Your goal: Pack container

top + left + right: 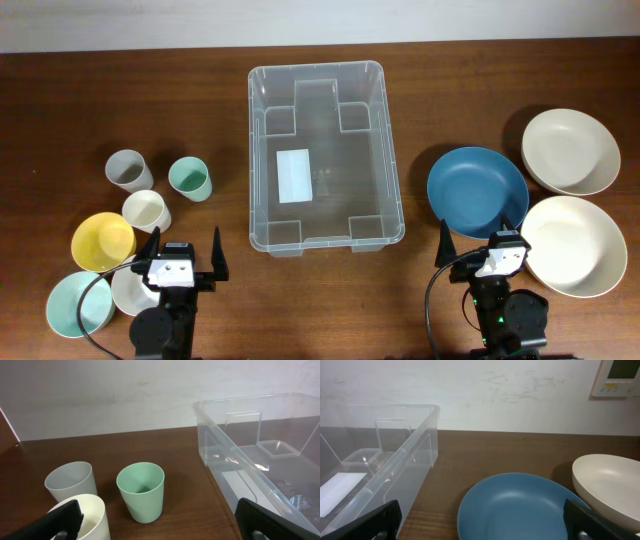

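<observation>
Wooden table [420,40] | clear rectangular container [385,150] | white label [294,175]

A dark brown wooden table [420,80] with fine grain fills the overhead view, and a thin pale strip runs along its 12 o'clock edge. In both wrist views a matte white wall [100,395] rises behind the tabletop, marked with faint grey scuffs. A white rectangular wall panel [619,377] with a greenish display hangs at 1 o'clock in the right wrist view. The light is soft and even.
</observation>
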You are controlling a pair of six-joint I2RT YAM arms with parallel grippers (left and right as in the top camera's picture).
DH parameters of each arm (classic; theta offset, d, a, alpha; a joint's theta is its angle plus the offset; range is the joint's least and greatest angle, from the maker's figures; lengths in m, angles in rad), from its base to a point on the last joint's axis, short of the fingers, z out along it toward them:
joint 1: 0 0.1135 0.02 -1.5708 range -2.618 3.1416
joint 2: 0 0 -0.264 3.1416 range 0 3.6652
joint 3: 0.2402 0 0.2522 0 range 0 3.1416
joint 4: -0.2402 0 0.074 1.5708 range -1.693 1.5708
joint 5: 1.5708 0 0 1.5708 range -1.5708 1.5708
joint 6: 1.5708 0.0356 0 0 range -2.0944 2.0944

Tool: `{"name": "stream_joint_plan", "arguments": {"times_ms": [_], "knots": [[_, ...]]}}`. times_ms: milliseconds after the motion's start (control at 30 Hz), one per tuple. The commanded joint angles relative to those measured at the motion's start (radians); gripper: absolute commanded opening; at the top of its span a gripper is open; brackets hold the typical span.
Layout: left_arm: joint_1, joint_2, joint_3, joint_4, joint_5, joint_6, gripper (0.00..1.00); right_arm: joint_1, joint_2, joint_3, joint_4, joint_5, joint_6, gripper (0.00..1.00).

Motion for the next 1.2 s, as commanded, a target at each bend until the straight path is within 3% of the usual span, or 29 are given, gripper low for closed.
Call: {"name": "stream_joint_plan", "arguments": {"times_ms": [0,633,833,967,1167], "knots": [[-0.001,-0.01,-0.007,0.001,0.004,-0.006,1.0,-0.006,-0.009,-0.005,-0.008,-0.01,0.004,0.99],[-0.001,-0.01,-0.007,0.0,-0.006,-0.005,1.0,-0.006,-0.009,-0.005,-0.007,-0.012,0.009,0.99],[-0.001,-0.01,-0.007,0.001,-0.007,-0.037,1.0,-0.006,0.009,-0.005,-0.008,-0.015,0.137,0.99],[-0.001,-0.007,0.001,0.0,-0.005,-0.161,1.0,-0.006,0.059,0.018,-0.028,-0.013,0.138,0.99],[-0.001,0.079,0.126,-0.044,-0.008,-0.168,1.0,-0.007,0.246,0.189,-0.168,-0.007,0.152,0.99]]}}
